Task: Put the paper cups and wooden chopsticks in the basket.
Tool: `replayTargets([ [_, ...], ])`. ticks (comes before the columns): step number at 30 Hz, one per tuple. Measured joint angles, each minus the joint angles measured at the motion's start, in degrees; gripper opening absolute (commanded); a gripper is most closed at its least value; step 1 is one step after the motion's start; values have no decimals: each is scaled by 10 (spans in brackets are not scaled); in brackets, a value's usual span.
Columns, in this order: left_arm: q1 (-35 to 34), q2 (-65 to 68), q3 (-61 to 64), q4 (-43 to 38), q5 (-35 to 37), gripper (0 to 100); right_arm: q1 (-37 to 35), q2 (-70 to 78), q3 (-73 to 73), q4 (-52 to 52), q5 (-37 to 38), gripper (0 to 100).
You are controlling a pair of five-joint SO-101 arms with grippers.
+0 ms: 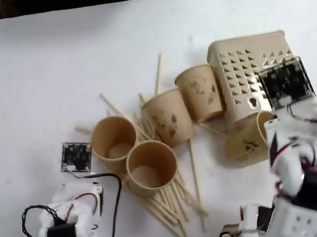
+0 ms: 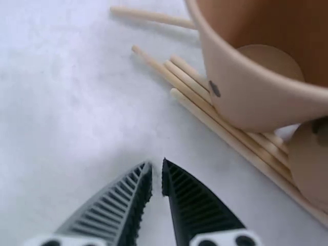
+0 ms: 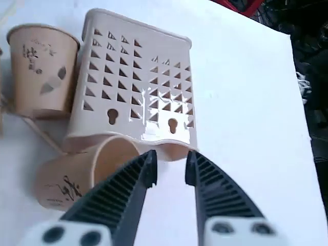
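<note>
Lying on its side on the white table (image 1: 44, 65), a beige perforated plastic basket (image 1: 243, 76) is seen with its holed wall turned up. A tan paper cup with dark print (image 1: 200, 93) is found just beside the basket; whether it leans or lies flat cannot be told. A second printed paper cup (image 1: 246, 143) is laid on its side at the basket's near edge. Farther from the basket, a third printed cup (image 1: 167, 117) is tipped over. Beyond it, one printed tan cup (image 1: 113, 140) and another printed tan cup (image 1: 151, 166) are stood upright, mouths up, touching each other. Pale wooden chopsticks (image 1: 176, 198) are scattered under and around these cups, apart from the basket.

The right gripper (image 3: 170, 166) is held above the sideways cup's mouth and the basket's edge, its black ridged fingers (image 3: 128, 189) parted a little with nothing between them. The left gripper (image 2: 157, 171) is held low over bare table, beyond the upright cups from the basket. Its fingers are drawn almost together and nothing is gripped.
</note>
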Motion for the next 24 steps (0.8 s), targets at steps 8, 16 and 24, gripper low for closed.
replayTargets([
  [8, 0, 0, 0, 0, 0, 58, 84, 52, 8, -18, 209, 224],
  [16, 0, 0, 0, 0, 0, 58, 108, 61, 213, -225, 338, 303],
  [24, 0, 0, 0, 0, 0, 58, 108, 62, 389, -446, 358, 305],
])
